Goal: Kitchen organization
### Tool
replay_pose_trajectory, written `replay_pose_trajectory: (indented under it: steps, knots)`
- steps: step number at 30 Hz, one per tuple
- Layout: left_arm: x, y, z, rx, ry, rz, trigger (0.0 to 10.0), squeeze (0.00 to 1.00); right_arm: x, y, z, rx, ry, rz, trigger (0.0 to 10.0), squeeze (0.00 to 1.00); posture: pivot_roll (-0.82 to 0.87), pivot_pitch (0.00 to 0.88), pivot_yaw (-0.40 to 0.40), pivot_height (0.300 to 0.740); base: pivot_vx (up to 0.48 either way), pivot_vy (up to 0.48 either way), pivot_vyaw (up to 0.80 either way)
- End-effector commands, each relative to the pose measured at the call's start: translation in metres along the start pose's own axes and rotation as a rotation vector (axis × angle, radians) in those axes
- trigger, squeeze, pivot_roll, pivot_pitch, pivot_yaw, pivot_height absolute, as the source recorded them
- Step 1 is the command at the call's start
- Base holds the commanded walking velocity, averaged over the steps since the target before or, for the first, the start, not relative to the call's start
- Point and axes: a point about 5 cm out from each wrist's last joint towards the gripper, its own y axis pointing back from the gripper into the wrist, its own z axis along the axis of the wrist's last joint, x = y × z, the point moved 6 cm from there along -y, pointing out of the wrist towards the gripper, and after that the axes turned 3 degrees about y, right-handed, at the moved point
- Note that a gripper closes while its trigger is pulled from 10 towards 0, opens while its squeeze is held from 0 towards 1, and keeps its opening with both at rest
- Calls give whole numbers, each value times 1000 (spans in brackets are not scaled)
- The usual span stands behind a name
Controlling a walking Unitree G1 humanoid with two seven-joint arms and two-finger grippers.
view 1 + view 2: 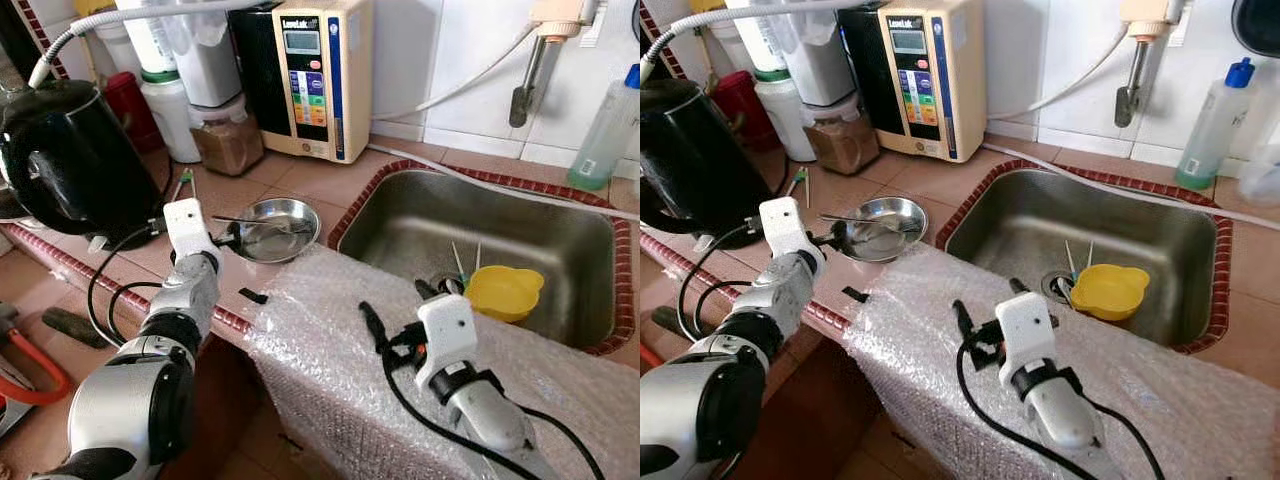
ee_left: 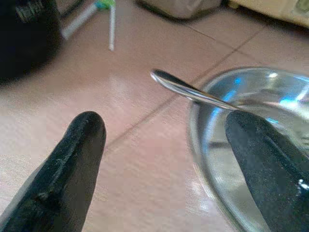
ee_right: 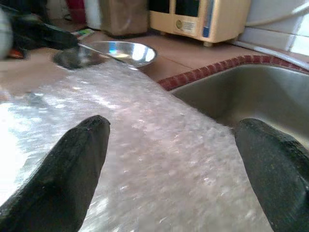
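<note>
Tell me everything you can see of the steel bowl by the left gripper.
The steel bowl is shallow, round and shiny, upright on the tiled counter between the black kettle and the sink. A metal spoon lies across it, handle end jutting over the rim on the kettle side. The bubble wrap edge reaches close to it. The left gripper, jaws open, sits at its rim, just short of the spoon handle.

The left arm reaches forward toward one o'clock, its silver forearm rising to a white wrist block. The left gripper [image 1: 226, 238] sits just past that block, its two black fingers [image 2: 67, 169] spread wide apart with nothing between them. The right arm extends from five o'clock toward eleven. The right gripper [image 1: 400, 310] points forward, its fingers [image 3: 63, 174] likewise parted and empty.
</note>
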Motion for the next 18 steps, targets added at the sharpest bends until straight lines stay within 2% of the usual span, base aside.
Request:
replay_pose_trajectory:
  steps: [1, 5, 6, 7, 8, 10, 18]
  knots:
    - [-6, -1, 0, 23, 65, -11, 10000, 0, 12, 3, 8, -20, -4, 47, 10000, 1000, -119, 0, 125, 740, 0, 0, 0]
    - [-11, 0, -3, 39, 120, -30, 10000, 0, 17, 8, 13, -33, -1, 73, 10000, 1000, -133, 0, 123, 740, 0, 0, 0]
    - [-12, 0, -5, 44, 146, -31, 10000, 0, 18, 11, 16, -39, -5, 78, 10000, 937, -143, 0, 120, 740, 0, 0, 0]
    - [-14, 0, -5, 44, 162, -33, 10000, 0, 19, 13, 17, -40, -7, 80, 10000, 725, -149, 4, 118, 740, 0, 0, 0]
    - [-15, 0, -5, 43, 171, -34, 10000, 0, 19, 15, 18, -41, -8, 81, 10000, 725, -151, 5, 118, 740, 0, 0, 0]
    - [-17, 0, -6, 47, 185, -35, 10000, 0, 20, 19, 19, -36, -7, 85, 10000, 643, -160, 9, 116, 740, 0, 0, 0]
    - [-21, 1, -13, 73, 289, -27, 10000, 0, 22, 26, 18, -10, 4, 93, 10000, 588, -189, 27, 110, 740, 0, 0, 0]
